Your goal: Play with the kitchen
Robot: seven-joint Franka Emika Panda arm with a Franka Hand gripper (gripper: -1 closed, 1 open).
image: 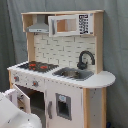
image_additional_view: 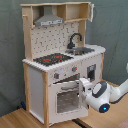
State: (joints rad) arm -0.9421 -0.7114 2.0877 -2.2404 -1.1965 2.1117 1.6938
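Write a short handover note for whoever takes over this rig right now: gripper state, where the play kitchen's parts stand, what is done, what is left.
Gripper: at the oven door's free edge; open.
Kitchen: upright on the wooden floor.
Oven door: partly swung open.
Hob, faucet and knobs: not being touched.
Done: oven door partly closed.
Left: probably finish closing the door.

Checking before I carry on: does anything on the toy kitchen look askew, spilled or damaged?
Nothing spilled or broken shows. The things out of their shut position are the microwave door and the oven door on the kitchen: the oven door stands ajar in both exterior views, with the arm's gripper at its free edge. The hob, faucet and range hood sit straight.
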